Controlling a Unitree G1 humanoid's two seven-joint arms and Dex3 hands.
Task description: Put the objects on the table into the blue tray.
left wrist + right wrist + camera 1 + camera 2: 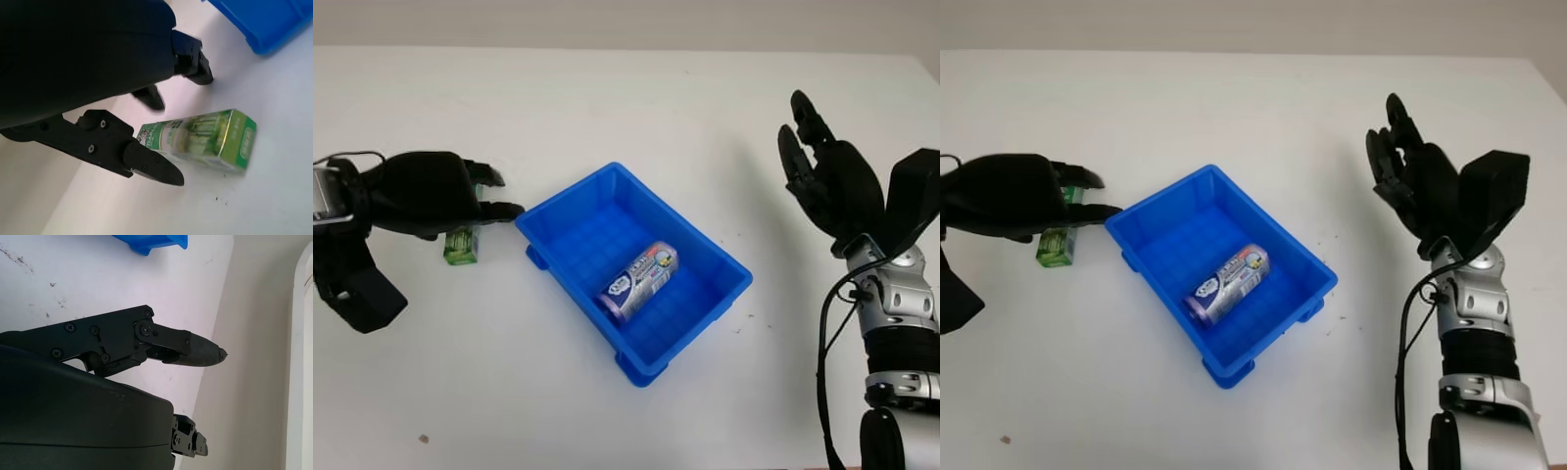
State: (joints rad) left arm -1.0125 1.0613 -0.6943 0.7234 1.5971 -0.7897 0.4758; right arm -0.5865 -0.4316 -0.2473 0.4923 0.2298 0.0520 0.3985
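Head camera: left hand [460, 201] hovers over the green carton [462, 246], which lies on the table [636, 98] just beside the blue tray's [570, 193] near-left corner. The fingers arch over the carton but aren't closed on it; the hand holds nothing, so I count it open. The can [640, 279] already lies on its side inside the tray. The right hand [1408, 176] is raised over the table well right of the tray, open, idle.

Left wrist: the carton [205, 139] lies flat on a broad face, glossy green print, sharp edges, small. One fingertip [156, 169] sits just beside its end, the others [193, 61] across from it, with no contact that I can see.

To do it well, I'd say: come straight down and pinch across the narrow sides, not the ends. The skin looks slick and light, so it will likely skate on the table if a finger lands first on one side. Lift clear of the tray wall before crossing, and drop it away from the can.

Right wrist: right hand [146, 352] above bare table, a tray corner [156, 242] at the frame's edge.
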